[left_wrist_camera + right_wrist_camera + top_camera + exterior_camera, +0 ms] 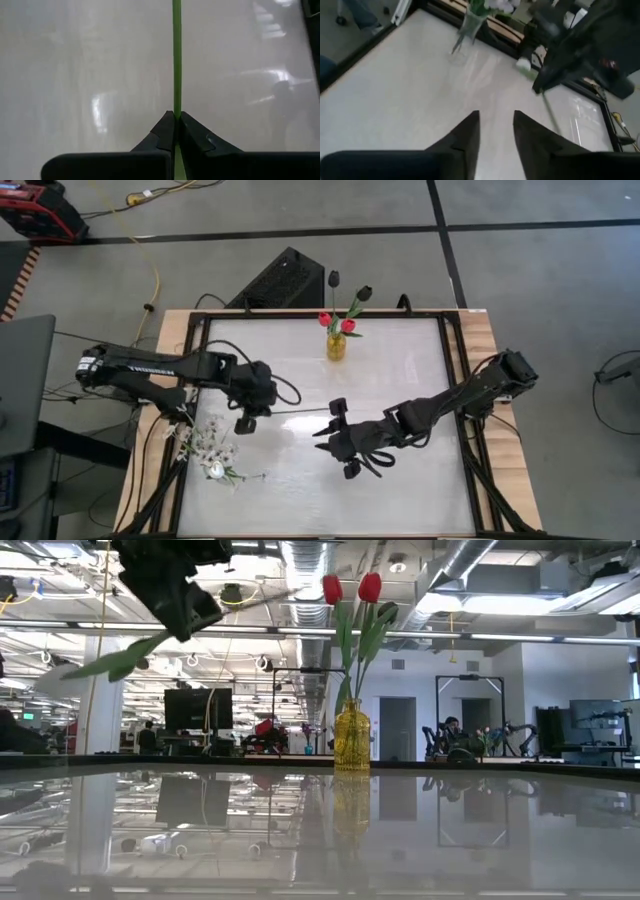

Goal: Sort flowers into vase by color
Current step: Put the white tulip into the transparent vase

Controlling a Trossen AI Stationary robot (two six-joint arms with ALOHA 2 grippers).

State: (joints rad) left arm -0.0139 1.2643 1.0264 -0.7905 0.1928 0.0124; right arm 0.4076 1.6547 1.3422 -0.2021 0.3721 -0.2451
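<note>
Two red tulip buds (336, 322) stood in the squat yellow-amber glass vase (337, 346) at the table's far edge. Left gripper (245, 421) pinched a thin green stem (176, 55); right gripper (341, 438) hung released mid-table, holding nothing.

An open-plan robotics lab — exposed ceiling ducts (300, 570), monitors (198, 708) (centre left), other robot rigs (470, 735) behind.

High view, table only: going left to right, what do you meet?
White flowers → left gripper, shut on a green stem → yellow vase with red tulips → open right gripper.
</note>
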